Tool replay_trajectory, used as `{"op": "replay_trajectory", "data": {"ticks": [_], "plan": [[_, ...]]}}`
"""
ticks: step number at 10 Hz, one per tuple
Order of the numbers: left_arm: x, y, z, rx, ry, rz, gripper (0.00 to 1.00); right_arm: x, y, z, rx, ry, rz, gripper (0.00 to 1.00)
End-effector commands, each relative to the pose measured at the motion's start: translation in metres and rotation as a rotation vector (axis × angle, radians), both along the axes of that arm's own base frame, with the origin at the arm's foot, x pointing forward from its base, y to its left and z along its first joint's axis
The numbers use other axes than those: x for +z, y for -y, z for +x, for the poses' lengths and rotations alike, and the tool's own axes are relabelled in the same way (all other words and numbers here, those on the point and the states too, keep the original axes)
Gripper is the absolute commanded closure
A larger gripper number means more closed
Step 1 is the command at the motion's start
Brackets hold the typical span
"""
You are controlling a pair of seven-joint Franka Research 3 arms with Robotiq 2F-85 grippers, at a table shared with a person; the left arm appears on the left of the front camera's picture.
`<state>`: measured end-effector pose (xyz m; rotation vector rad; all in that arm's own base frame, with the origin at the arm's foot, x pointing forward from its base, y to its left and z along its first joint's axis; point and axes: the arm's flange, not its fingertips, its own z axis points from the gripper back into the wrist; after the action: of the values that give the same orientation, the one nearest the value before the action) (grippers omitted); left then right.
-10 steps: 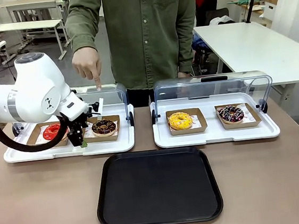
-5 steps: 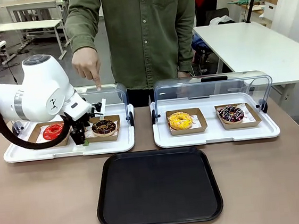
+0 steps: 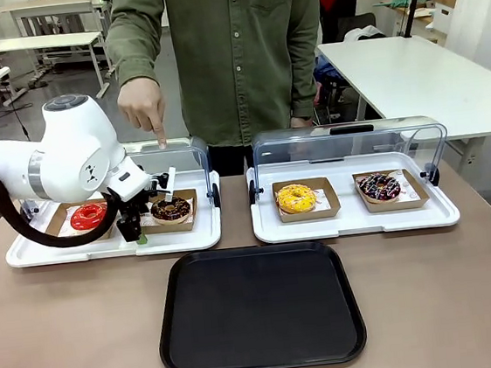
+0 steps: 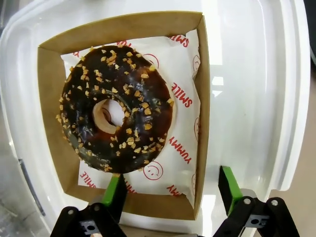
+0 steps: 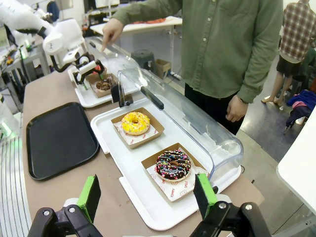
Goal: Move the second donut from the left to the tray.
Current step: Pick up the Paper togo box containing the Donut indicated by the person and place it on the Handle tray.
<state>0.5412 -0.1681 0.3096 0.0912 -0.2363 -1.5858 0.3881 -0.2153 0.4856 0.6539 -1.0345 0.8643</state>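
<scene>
One green-padded left claw is straddling the cardboard holder's wall at lower frame, not yet clamped; it should be pinching squarely.

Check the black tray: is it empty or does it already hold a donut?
Empty. The front view shows the black tray with a bare surface, while the chocolate donut sits in its cardboard holder on the white tray.
</scene>
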Motion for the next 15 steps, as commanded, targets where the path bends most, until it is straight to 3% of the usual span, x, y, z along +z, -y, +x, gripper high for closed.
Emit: {"op": "replay_trajectory", "data": {"ticks": [1,2,4,5,7,12,13,15], "plan": [[0.005,0.003,0.004,0.014,-0.026,0.026,0.58,0.002,0.0,0.0,0.003,0.008,0.004,0.0],[0.005,0.003,0.004,0.015,-0.027,0.027,1.0,0.002,0.0,0.0,0.003,0.008,0.004,0.0],[0.008,0.003,0.002,0.01,-0.037,0.026,1.0,0.002,0.0,0.0,0.003,0.008,0.004,0.0],[0.01,0.003,0.0,0.008,-0.044,0.021,0.84,0.002,0.0,0.0,0.003,0.008,0.004,0.0],[0.01,0.003,-0.001,-0.015,-0.073,0.007,1.0,0.002,0.0,0.0,0.003,0.008,0.004,0.0],[0.006,0.003,0.013,-0.037,-0.146,-0.034,1.0,0.002,0.0,0.0,0.003,0.008,0.004,0.0],[0.008,0.008,-0.001,-0.03,-0.089,0.019,1.0,0.002,0.0,0.0,0.003,0.008,0.004,0.0],[0.008,0.008,-0.001,-0.03,-0.089,0.019,1.0,0.002,0.0,0.0,0.003,0.008,0.004,0.0]]}}
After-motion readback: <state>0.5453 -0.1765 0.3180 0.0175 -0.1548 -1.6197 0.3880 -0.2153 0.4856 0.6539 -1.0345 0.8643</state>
